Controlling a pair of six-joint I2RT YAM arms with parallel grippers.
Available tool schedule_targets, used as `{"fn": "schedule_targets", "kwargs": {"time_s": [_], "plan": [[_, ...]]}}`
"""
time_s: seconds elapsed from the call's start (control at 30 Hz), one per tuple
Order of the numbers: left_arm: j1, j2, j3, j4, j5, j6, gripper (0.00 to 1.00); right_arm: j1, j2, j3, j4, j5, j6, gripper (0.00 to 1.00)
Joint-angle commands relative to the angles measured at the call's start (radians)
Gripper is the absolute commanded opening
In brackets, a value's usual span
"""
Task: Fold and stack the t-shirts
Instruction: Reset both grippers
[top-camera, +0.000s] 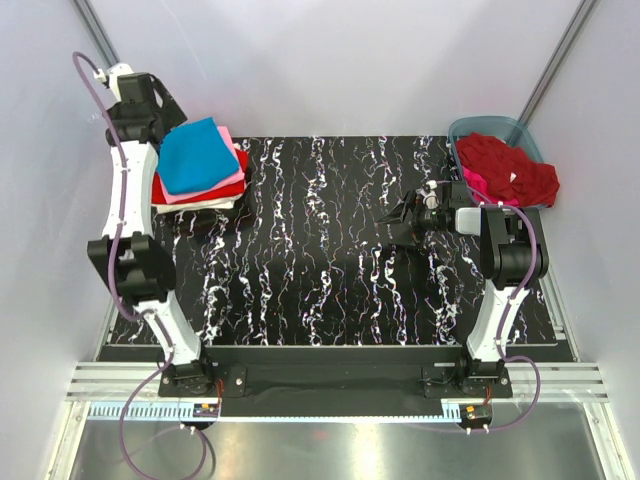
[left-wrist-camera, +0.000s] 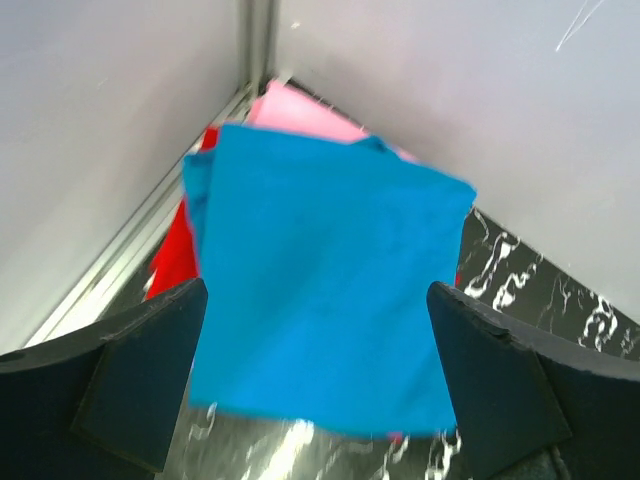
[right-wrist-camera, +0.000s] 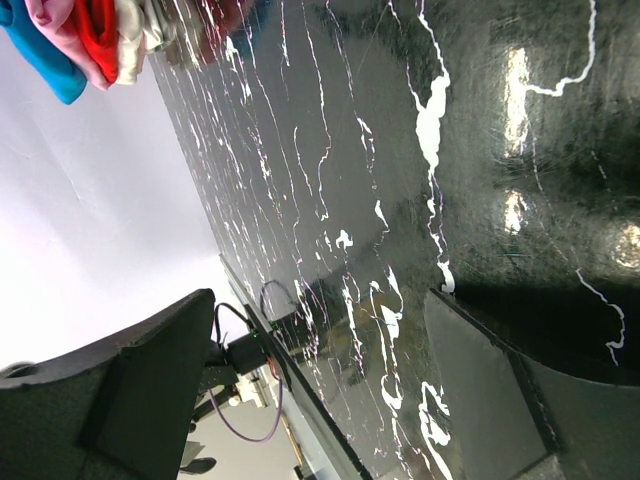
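Black white-veined tabletop (top-camera: 330, 260); crumpled dark red t-shirt (top-camera: 515, 172) heaped in grey-blue translucent plastic tub (top-camera: 465, 127); right gripper (top-camera: 388, 228), agape and empty, just left of tub, nearer; left gripper (left-wrist-camera: 315, 292), likewise agape and empty, far left.

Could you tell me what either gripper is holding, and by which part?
Nothing: the left gripper is open above the turquoise t-shirt, the right gripper open too.

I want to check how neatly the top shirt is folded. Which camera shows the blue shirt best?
The left wrist view: the blue shirt fills the middle of the frame from close above, edges clear. The top view shows most of it but small, atop the stack at far left. The right wrist view catches only a blurred corner.
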Motion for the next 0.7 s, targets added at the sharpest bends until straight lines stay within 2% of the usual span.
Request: {"fn": "schedule_targets", "kwargs": {"time_s": [0.0,0.07,0.13,0.17,0.2,0.27,0.37,0.6,0.67], "plan": [[0.017,-0.203,-0.102,-0.030,-0.087,-0.075,0.99,-0.003,0.053,-0.001,-0.041,0.077,-0.041,0.95],[0.017,-0.288,-0.184,-0.027,-0.001,-0.114,0.99,-0.003,0.058,0.002,-0.041,0.071,-0.042,0.95],[0.018,-0.443,-0.343,0.004,0.079,-0.130,0.99,-0.003,0.060,0.003,-0.042,0.067,-0.042,0.95],[0.018,-0.499,-0.406,0.025,0.167,-0.144,0.99,-0.003,0.057,0.003,-0.041,0.069,-0.044,0.95],[0.015,-0.608,-0.523,0.042,0.211,-0.145,0.99,-0.003,0.053,0.002,-0.041,0.071,-0.045,0.95],[0.006,-0.713,-0.639,0.074,0.307,-0.148,0.99,-0.003,0.041,-0.007,-0.033,0.080,-0.044,0.95],[-0.008,-0.897,-0.796,-0.025,0.413,-0.089,0.99,-0.002,0.015,-0.026,-0.004,0.093,-0.041,0.96],[-0.011,-1.161,-1.020,-0.197,0.429,0.075,0.99,0.003,-0.163,-0.158,0.108,0.211,-0.022,0.96],[-0.011,-1.215,-1.064,-0.213,0.489,0.088,0.99,0.004,-0.218,-0.197,0.127,0.224,-0.022,0.96]]}}
